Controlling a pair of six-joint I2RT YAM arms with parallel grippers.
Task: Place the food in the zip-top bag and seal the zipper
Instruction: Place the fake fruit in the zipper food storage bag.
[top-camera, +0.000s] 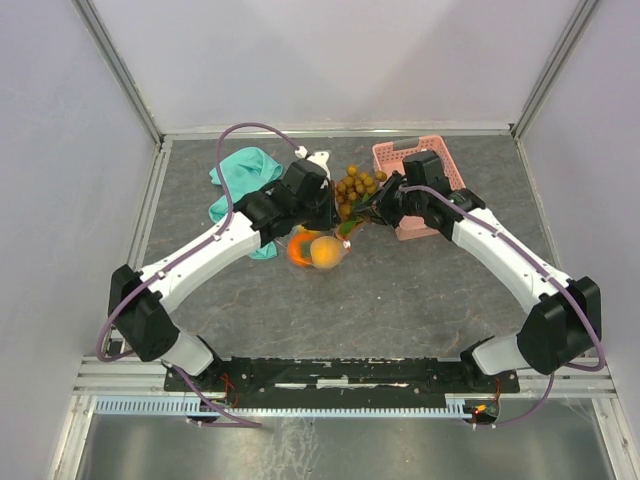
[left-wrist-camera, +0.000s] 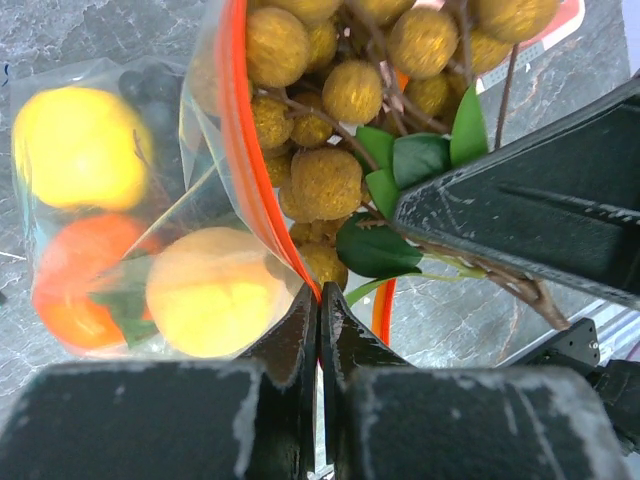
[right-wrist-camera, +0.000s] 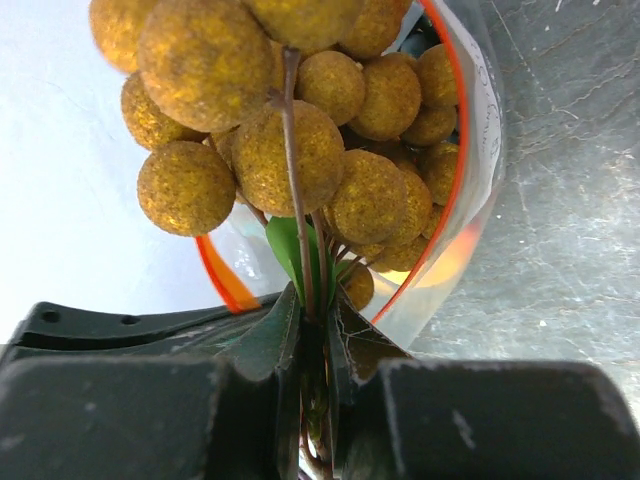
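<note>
The clear zip-top bag (left-wrist-camera: 200, 180) hangs from my left gripper (left-wrist-camera: 319, 296), which is shut on its red zipper (left-wrist-camera: 240, 150) at the mouth edge. Inside it I see a yellow lemon (left-wrist-camera: 80, 145), an orange fruit (left-wrist-camera: 80, 285), a pale orange fruit (left-wrist-camera: 215, 290) and a dark grape bunch (left-wrist-camera: 150, 85). My right gripper (right-wrist-camera: 318, 310) is shut on the stem of the brownish-tan berry cluster (right-wrist-camera: 290, 150) and holds it in the bag's open mouth (right-wrist-camera: 455, 180). From above, the bag (top-camera: 318, 250) hangs between both grippers, with the cluster (top-camera: 355, 187) above it. No strawberry shows.
A pink slatted basket (top-camera: 440, 160) stands at the back right behind my right arm. A teal-green cloth (top-camera: 240, 180) lies at the back left beside my left arm. The table is grey stone-patterned.
</note>
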